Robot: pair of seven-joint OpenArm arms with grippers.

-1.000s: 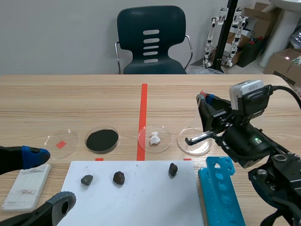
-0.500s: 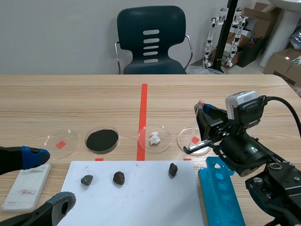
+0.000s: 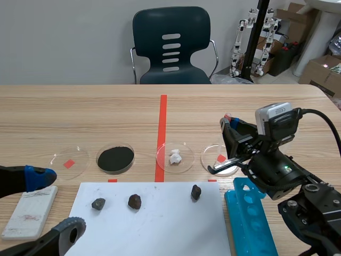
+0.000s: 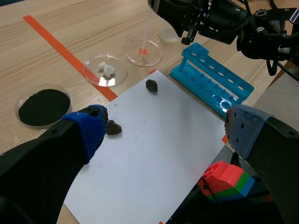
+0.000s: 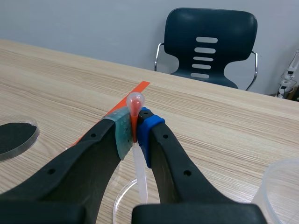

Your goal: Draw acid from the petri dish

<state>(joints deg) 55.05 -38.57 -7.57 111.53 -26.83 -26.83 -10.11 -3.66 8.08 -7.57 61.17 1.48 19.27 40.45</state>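
My right jaws were clamped on the pipette at its bulb end, stem hanging straight down, so that a squeeze and release there could draw liquid, I judged. Directly beneath them lay the petri dish on the counter, and I couldn't tell whether the tip touched it. My left jaws stood wide apart and empty, parked well aside over the white sheet.

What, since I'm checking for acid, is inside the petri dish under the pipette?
The petri dish shows only a red tape mark beneath. The pipette, in the right gripper, points toward it. Liquid cannot be made out; in the scene view the gripper covers its near rim.
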